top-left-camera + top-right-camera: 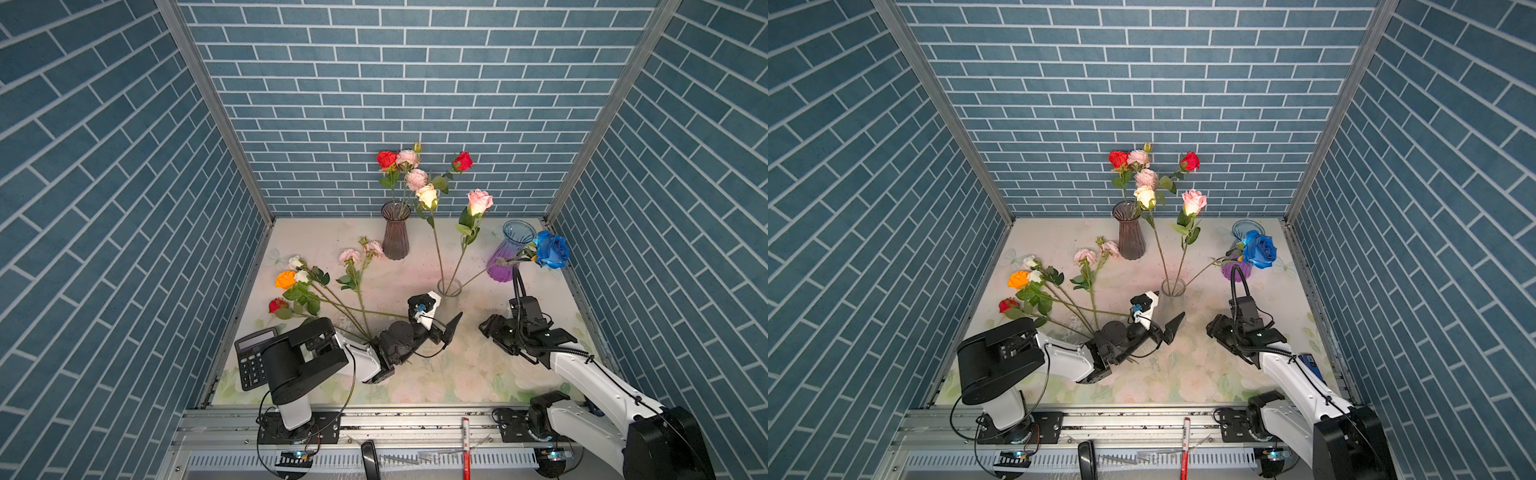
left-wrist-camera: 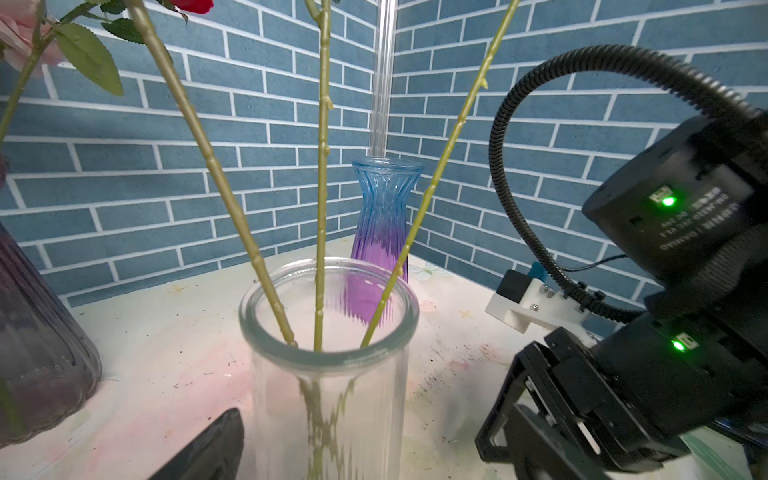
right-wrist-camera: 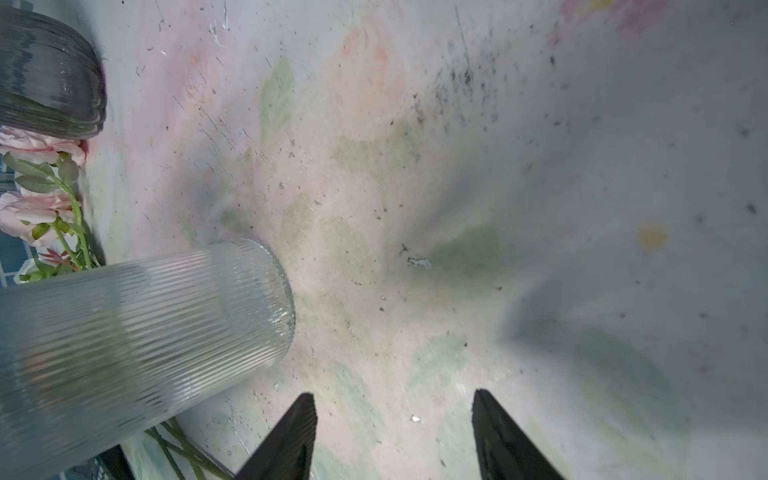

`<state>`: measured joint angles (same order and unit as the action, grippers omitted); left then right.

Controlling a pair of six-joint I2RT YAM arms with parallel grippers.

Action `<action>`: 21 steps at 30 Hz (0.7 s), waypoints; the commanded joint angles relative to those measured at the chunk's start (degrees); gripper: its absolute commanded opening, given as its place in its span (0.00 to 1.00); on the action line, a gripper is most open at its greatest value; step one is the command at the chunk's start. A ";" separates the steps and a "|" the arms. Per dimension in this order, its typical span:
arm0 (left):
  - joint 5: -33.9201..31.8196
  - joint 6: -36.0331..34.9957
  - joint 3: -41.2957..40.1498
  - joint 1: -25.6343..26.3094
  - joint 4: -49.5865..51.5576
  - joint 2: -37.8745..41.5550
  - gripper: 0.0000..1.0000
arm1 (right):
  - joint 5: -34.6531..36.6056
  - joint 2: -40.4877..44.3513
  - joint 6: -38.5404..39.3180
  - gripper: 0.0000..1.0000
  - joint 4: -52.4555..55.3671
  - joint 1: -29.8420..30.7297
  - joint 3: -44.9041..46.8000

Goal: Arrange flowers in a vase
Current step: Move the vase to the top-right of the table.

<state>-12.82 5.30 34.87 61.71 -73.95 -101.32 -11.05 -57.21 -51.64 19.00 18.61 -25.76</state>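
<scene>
The left wrist view showed 3 stems [image 2: 320, 208] inside the clear vase [image 2: 328, 357]. In a top view, more flowers [image 1: 285, 279] lay left of it. The left gripper [image 1: 445, 328] and right gripper [image 3: 392, 392] gaped empty.

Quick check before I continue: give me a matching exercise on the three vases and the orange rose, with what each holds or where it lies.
1. dark vase
2. clear vase
3. blue-purple vase
4. orange rose

A. holds three stems
B. lying on the table
C. empty
D. holds red and pink blooms

Pairs: 1-D, 2-A, 3-C, 4-B
</scene>
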 commanded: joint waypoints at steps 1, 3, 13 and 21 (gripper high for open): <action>1.97 -0.01 2.58 -1.64 0.08 -1.97 0.97 | -0.07 1.03 -0.48 0.62 1.68 -0.26 -0.26; 4.22 0.65 3.68 -2.62 0.38 -3.07 0.91 | 0.03 1.39 -0.46 0.62 1.67 -0.26 -0.05; 6.60 4.57 4.93 -4.81 -0.84 -6.06 0.72 | -0.33 1.52 -0.48 0.62 1.17 -0.46 0.19; 9.41 3.62 9.92 -5.40 1.30 -9.96 0.73 | -0.86 1.58 -0.22 0.62 0.87 -0.77 0.34</action>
<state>-5.85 8.67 42.92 56.69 -74.59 -109.67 -11.42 -55.72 -51.62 19.31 18.24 -25.76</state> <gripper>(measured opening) 0.747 0.617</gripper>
